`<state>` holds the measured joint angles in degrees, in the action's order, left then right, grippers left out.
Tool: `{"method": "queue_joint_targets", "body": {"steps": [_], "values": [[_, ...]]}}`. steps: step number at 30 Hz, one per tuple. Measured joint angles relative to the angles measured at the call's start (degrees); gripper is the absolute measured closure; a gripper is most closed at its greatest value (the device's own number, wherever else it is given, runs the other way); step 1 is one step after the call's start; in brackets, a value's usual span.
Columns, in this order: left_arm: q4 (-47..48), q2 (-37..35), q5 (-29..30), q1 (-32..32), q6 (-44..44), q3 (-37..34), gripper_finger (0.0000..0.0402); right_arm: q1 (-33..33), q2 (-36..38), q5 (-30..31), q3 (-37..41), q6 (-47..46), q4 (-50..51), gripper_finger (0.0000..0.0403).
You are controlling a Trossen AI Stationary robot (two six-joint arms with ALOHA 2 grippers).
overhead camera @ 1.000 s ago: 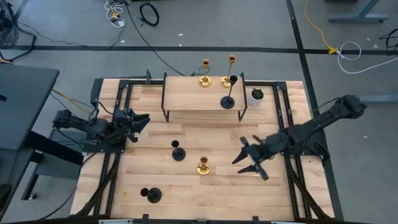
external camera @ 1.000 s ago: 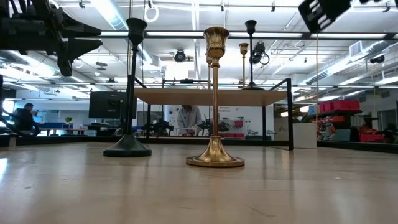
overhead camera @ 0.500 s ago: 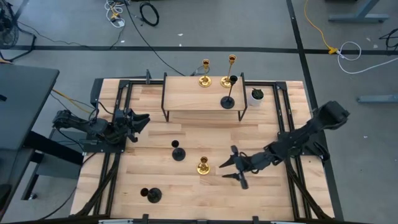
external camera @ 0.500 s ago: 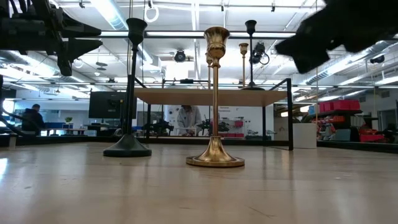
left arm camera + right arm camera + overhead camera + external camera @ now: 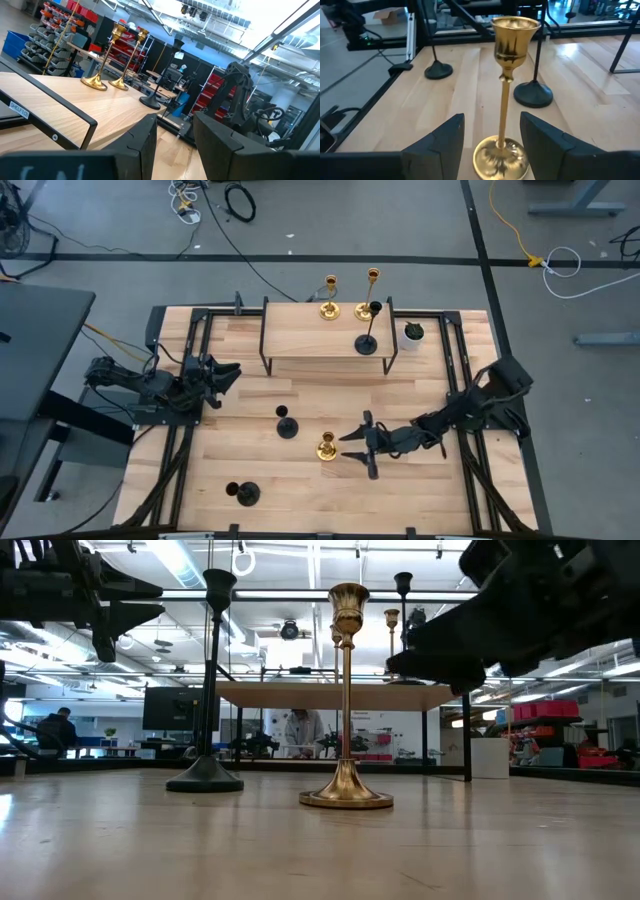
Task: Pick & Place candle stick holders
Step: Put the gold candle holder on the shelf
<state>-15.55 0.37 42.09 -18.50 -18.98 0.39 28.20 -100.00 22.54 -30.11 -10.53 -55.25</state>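
A gold candle stick holder stands upright on its round base near the table's middle; it also shows in the low view and the right wrist view. My right gripper is open just to its right, level with the stem, and its fingers stand wide of the holder without touching it. Two black holders stand on the table. Two gold holders and a black one stand on the raised shelf. My left gripper waits open at the table's left.
The raised wooden shelf on a black frame stands at the far middle. A small white pot with a green plant stands to its right. Bare tabletop lies at the near right. People show in the room behind.
My right gripper has gone toward the table's left edge and down, from right of centre to just beside the gold holder on the table. It stays open. The holders have not moved.
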Motion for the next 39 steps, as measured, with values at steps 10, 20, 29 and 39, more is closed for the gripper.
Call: {"method": "queue_joint_targets", "body": {"steps": [10, 20, 29, 39], "values": [[0.0, 0.0, 0.0, 0.0, 0.0, 0.0, 0.0271, -2.1, -4.3, 1.1, -5.9, 1.0, 0.1, 0.0211], [0.0, 0.0, -0.8, 0.0, 0.0, 0.0, 0.0271, -4.2, -6.1, 1.0, -7.9, 0.5, 1.4, 0.0211], [0.0, 0.0, -0.8, 0.0, 0.0, 0.0, 0.0271, -4.4, -6.2, 0.5, -8.2, -1.0, 1.5, 0.0245], [0.0, 0.0, -0.8, 0.0, 0.0, 0.0, 0.0271, -4.4, -6.2, -1.6, -8.2, -1.0, 1.7, 0.0377]]}}
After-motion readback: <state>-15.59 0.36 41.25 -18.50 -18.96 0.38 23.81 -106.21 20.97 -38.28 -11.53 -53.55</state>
